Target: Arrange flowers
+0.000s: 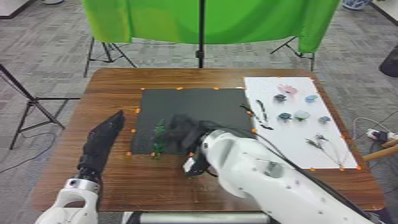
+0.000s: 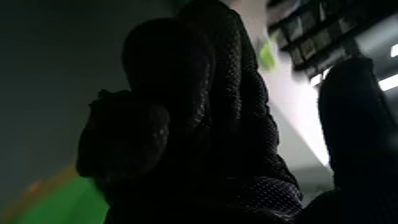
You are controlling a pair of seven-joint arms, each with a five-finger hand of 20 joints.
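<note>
A brown wooden bench [image 1: 200, 77] spreads across the head view, with a bright green cloth [image 1: 160, 25] hanging on a stand beyond its far edge. On the bench lie a flat black mat [image 1: 213, 102] and, along its right side, a long white sheet [image 1: 277, 137], both edged with small orange tabs [image 1: 179, 88].

The left hand [image 1: 105, 132], in a black fabric glove, is over the bench to the left of the mat, its fingers straight, pressed together and pointing away from the robot; it holds nothing. The right hand [image 1: 185, 132], gloved alike, is over the mat. In the right wrist view its fingers [image 2: 169, 65] are mostly curled and close together, the one at the side looking shorter, and the thumb [image 2: 354, 110] stands well apart from them. Nothing can be seen held in that gap.

A slim green leafy stem [image 1: 158, 141] lies on the mat just left of the right hand; whether they touch, I cannot tell. Thin dried sprigs with pale stalks [image 1: 324, 146] lie on the near part of the sheet, and slender dark twigs [image 1: 261, 109] lie by its left edge. Farther up sit a ruffled pink flower [image 1: 287, 89] and small blue, grey-blue and pale green blooms [image 1: 301, 115].
</note>
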